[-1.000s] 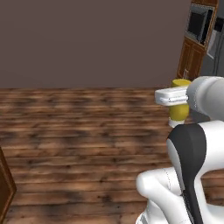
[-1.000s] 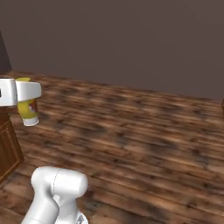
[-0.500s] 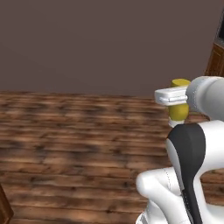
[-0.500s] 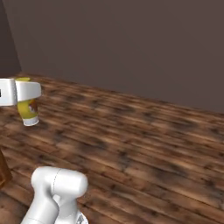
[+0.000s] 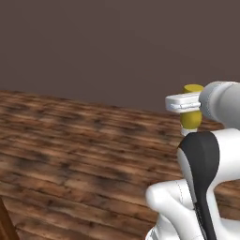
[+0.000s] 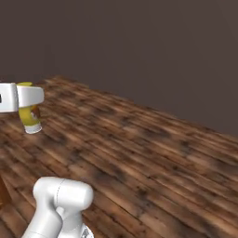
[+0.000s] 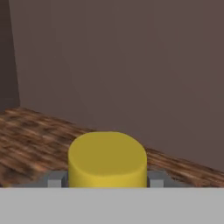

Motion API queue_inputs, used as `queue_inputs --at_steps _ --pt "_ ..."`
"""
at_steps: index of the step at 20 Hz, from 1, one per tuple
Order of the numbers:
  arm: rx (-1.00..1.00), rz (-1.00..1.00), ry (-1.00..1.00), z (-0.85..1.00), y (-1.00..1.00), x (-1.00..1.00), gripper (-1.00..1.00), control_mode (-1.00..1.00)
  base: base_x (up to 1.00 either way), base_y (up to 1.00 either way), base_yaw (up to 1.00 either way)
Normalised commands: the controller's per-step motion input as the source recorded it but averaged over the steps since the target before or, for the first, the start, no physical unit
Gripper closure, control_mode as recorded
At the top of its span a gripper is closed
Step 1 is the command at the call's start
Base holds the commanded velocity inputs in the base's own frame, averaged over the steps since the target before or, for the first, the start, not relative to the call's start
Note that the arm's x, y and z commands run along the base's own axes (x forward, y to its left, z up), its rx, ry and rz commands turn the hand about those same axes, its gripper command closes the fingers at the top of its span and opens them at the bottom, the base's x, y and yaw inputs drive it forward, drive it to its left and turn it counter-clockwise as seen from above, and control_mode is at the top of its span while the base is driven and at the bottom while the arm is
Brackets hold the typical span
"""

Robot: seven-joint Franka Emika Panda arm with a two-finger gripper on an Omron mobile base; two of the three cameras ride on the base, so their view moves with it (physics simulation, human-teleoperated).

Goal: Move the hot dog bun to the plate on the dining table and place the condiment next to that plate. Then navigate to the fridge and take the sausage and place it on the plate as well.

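The gripper (image 7: 107, 181) is clamped on the yellow condiment bottle (image 5: 191, 112), a finger (image 7: 55, 179) pressed to each side of it in the hand view, so the jaws stand part-closed around its body rather than wide or fully shut. The bottle hangs inverted under the hand, its pale cap pointing down, well above the wooden floor (image 6: 148, 158) and in front of the dark wall (image 5: 108, 51). Compared with a second ago the whole scene has swung: the cabinets and appliance once seen at the right edge of the left base view have slid out of sight, and the floor and wall now lie at a different angle, while bottle and hand sit in the same spot relative to the arm. That reads as the base turning while carrying the condiment, not the bottle moving. No plate or table is in view, so the drive probably has some way to go before the bottle can be set down beside the plate
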Motion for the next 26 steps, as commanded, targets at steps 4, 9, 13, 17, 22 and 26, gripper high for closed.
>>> queue_inputs --at_steps 4,9,13,17,22,26 --pt "0.00 0.00 0.00 0.00 0.00 0.00 1.00 1.00 1.00 -0.02 0.46" --pt "0.00 0.00 0.00 0.00 0.00 0.00 1.00 1.00 1.00 -0.06 0.47" --pt "0.00 0.00 0.00 0.00 0.00 0.00 1.00 1.00 1.00 -0.12 0.48" --pt "0.00 0.00 0.00 0.00 0.00 0.00 1.00 1.00 1.00 -0.14 0.50" --pt "0.00 0.00 0.00 0.00 0.00 0.00 1.00 1.00 1.00 -0.17 0.50" --pt "0.00 0.00 0.00 0.00 0.00 0.00 1.00 1.00 1.00 -0.31 0.50"
